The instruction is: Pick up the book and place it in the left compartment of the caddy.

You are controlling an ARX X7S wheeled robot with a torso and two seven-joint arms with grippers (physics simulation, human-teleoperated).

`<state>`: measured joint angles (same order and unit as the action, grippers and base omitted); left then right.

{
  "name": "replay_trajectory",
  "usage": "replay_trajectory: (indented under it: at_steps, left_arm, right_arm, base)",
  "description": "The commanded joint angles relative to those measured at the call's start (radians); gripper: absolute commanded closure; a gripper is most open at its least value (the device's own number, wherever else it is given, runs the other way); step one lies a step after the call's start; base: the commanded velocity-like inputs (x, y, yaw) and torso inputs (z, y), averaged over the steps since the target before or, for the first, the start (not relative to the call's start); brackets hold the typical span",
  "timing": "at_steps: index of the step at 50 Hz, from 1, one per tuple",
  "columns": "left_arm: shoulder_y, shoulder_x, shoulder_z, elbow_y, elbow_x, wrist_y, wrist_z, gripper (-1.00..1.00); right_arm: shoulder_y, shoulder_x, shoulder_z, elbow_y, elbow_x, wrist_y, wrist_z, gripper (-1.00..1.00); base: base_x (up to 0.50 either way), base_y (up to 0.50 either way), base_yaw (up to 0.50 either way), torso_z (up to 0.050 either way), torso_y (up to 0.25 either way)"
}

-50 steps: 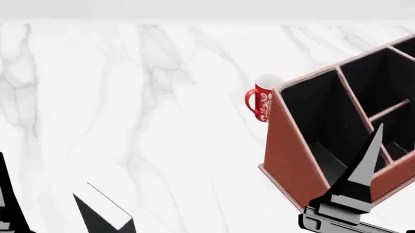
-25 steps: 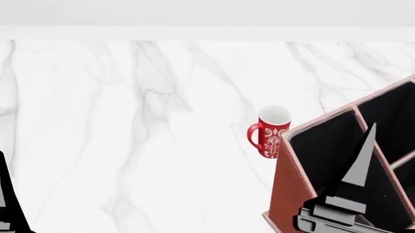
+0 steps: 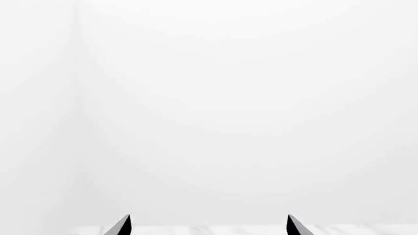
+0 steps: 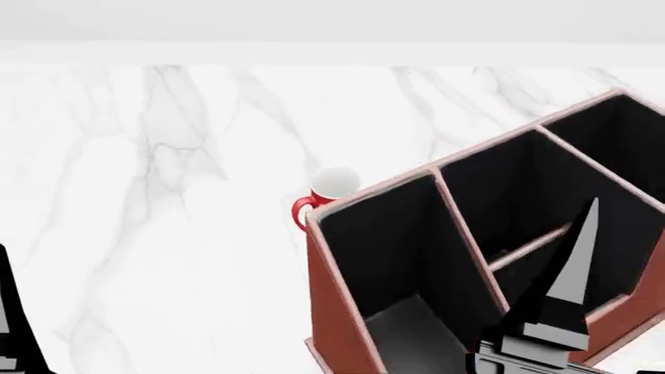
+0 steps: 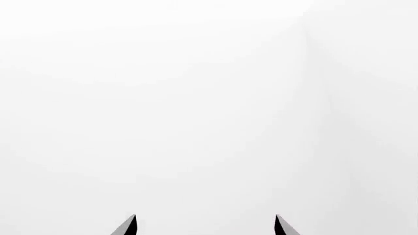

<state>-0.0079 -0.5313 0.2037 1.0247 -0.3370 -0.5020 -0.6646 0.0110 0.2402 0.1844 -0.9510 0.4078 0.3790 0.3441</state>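
Both my jaws apart, empty, aimed at blank wall. Book nowhere in sight (search step, I judge). Caddy (image 4: 343, 312) on bench (image 4: 156, 234), left compartment (image 4: 400, 265) open-topped, mug (image 4: 322, 195) just behind. Next: find book, then reach down.

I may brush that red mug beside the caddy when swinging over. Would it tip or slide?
The mug stands upright, tall and narrow, so a high knock probably tips it. The marble table looks smooth, so a low nudge likely slides it. It stands close against the caddy, which may block it.
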Motion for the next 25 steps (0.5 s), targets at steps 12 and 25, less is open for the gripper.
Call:
replay_trajectory:
  at_steps: [12, 25]
  left_arm:
    - [0.006, 0.003, -0.022, -0.017, -0.026, 0.044, 0.020, -1.00]
    - [0.002, -0.004, -0.017, -0.017, -0.033, 0.045, 0.008, -1.00]
  right_arm:
    - [-0.004, -0.002, 0.007, 0.000, -0.009, -0.007, -0.002, -1.00]
    - [-0.006, 0.008, -0.003, 0.007, -0.009, -0.017, 0.004, -1.00]
  base:
    - [0.00, -0.50, 0.00, 0.000, 0.000]
    - [0.00, -0.50, 0.00, 0.000, 0.000]
